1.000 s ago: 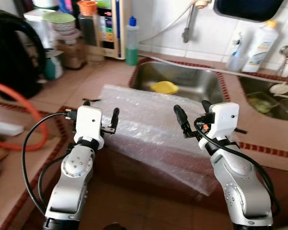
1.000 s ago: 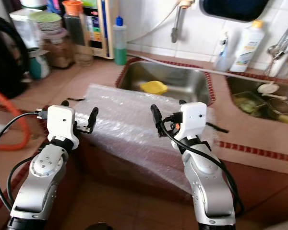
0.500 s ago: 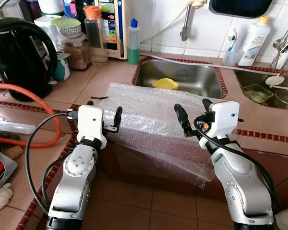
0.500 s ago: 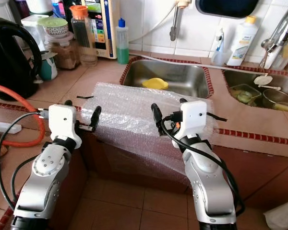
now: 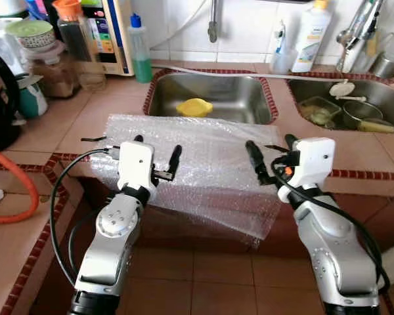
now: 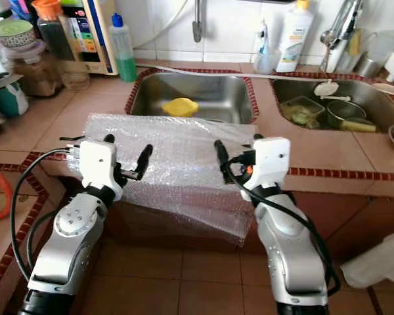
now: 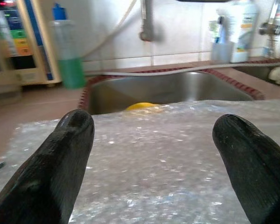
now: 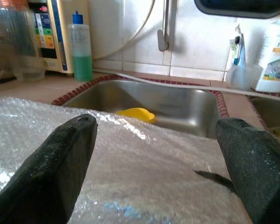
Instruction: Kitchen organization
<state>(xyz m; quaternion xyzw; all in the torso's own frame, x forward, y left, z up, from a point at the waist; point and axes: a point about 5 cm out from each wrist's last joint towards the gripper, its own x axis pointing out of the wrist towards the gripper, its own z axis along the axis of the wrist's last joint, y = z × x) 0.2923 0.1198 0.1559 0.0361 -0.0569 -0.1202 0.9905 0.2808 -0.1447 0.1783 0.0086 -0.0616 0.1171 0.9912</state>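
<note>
Both our left pincer (image 5: 156, 161) and right pincer (image 5: 274, 160) hover fingers apart over the bubble wrap (image 5: 203, 164) draped off the counter (image 5: 72, 121) edge, where a clumsy pinch could drag it floorward.

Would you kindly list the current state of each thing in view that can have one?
Left claw: open, holding nothing, hovering at the counter's front edge.
Right claw: open, holding nothing.
Bubble wrap sheet: spread flat on the counter, front part draped over the edge.
Left sink: no water visible, yellow object inside.
Right sink: holds dishes.
Green liquid bottle: upright, capped, part full.
White bottle: upright, capped.
</note>
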